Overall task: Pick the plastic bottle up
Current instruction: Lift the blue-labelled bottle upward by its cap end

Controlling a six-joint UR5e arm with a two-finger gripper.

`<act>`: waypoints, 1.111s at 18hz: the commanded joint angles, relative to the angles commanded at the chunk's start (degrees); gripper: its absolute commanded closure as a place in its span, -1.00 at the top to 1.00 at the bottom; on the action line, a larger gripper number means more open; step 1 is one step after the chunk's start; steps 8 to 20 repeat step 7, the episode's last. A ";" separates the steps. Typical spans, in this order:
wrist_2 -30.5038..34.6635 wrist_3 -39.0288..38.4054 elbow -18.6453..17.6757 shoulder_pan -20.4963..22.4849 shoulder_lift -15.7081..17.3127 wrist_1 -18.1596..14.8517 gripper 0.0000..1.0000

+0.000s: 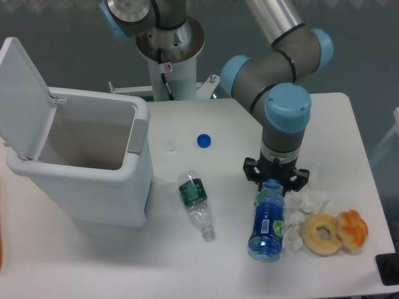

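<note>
With its fingers pinching the cap end, the gripper holds the plastic bottle, which hangs just below it nr the doughnut; lift underway, next: raise clear w/o slipping.

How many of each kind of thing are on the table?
Bottles: 2, the plastic bottle and the crushed bottle
Loose caps: 2, blue cap, white cap
Donuts: 1
Bread rolls: 1
Bins: 1
Tissue heaps: 1
Total: 8
</note>
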 joint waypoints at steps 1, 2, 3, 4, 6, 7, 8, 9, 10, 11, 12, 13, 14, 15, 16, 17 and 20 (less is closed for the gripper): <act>0.00 0.01 0.70 0.09 0.00 -1.40 -0.29; 0.00 0.01 1.32 0.26 0.00 -2.37 -0.29; 0.09 0.09 1.84 0.35 0.00 -2.73 -0.29; 0.09 0.09 2.11 0.27 -0.09 -2.99 -0.28; 0.18 0.09 2.11 0.27 -0.09 -3.08 -0.28; 0.18 0.09 2.11 0.35 -0.09 -3.08 -0.28; 0.18 0.09 2.11 0.35 -0.09 -3.08 -0.28; 0.18 0.09 2.11 0.35 -0.09 -3.08 -0.28; 0.18 0.09 2.11 0.35 -0.09 -3.08 -0.28; 0.18 0.09 2.11 0.35 -0.09 -3.08 -0.28; 0.18 0.09 2.11 0.35 -0.09 -3.08 -0.28; 0.18 0.09 2.11 0.35 -0.09 -3.08 -0.28; 0.18 0.09 2.11 0.35 -0.09 -3.08 -0.28; 0.18 0.09 2.11 0.35 -0.09 -3.08 -0.28; 0.18 0.09 2.11 0.35 -0.09 -3.08 -0.28; 0.18 0.09 2.11 0.35 -0.09 -3.08 -0.28; 0.18 0.09 2.11 0.35 -0.09 -3.08 -0.28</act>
